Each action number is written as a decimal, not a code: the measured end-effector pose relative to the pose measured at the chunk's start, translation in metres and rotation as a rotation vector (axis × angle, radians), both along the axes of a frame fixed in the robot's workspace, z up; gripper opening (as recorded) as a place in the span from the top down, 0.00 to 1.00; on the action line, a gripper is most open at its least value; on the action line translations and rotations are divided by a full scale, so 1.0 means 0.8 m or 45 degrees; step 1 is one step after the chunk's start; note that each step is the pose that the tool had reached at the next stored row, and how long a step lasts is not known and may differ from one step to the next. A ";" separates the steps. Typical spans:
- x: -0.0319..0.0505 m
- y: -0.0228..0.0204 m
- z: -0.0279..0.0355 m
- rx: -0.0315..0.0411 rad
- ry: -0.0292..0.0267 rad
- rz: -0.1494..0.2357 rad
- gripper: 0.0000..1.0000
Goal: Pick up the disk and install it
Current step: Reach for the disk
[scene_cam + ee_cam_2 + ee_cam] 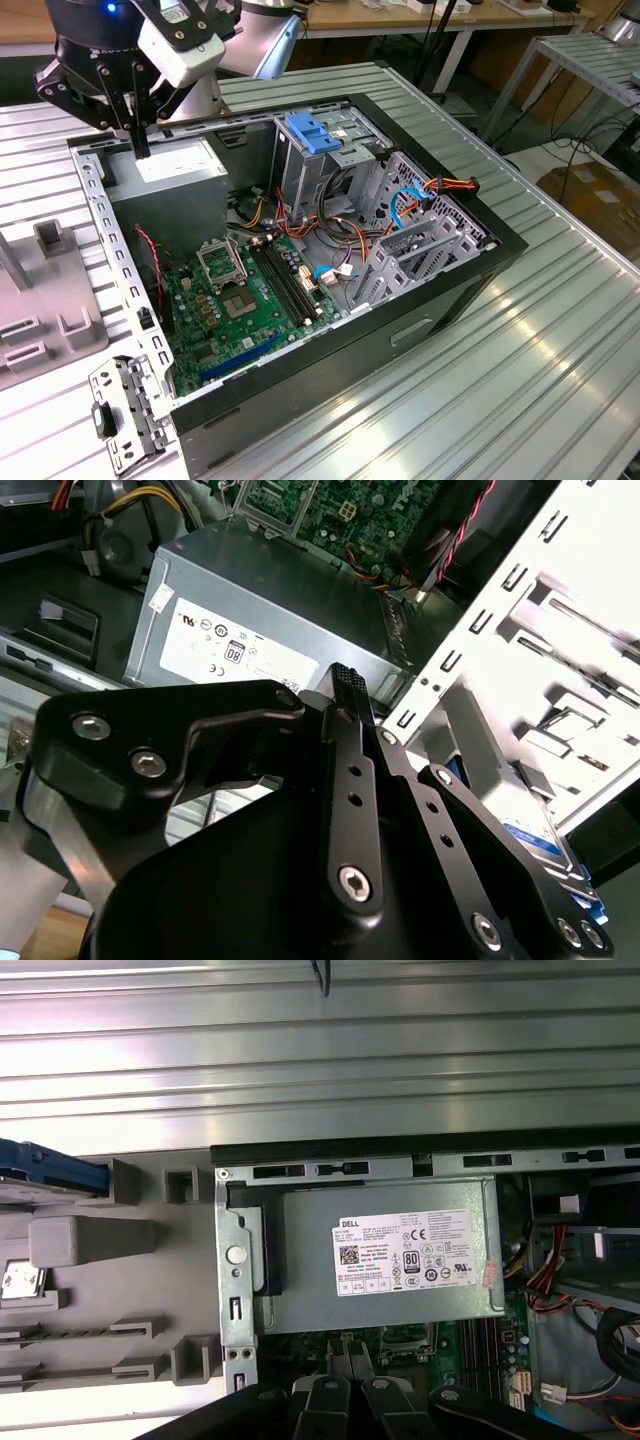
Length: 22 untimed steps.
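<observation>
Gripper (142, 152) is seen upper left in the exterior view, over the power supply (175, 165) of the open case (400, 330); fingers closed together, nothing gripped. Disk (52, 1176) is seated on the grey fixture (110, 1245) outside the case, apart from the gripper

One open black metal computer case (440, 290), one grey power-supply box (390, 1255) with white sticker, one green motherboard (250, 310), one light-blue plastic bracket (315, 133), one silver blue-railed disk (40, 1173), one black gripper (141, 150)

The pincer (141, 148) hangs over the grey power-supply box (178, 163) in the open case (450, 300).
</observation>
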<state>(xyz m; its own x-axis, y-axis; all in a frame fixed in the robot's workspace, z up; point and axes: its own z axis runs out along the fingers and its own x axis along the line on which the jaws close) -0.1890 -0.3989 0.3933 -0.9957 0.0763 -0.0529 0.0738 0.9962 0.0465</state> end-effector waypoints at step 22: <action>-0.010 0.0000 0.0000 0.0000 0.0001 0.000 0.89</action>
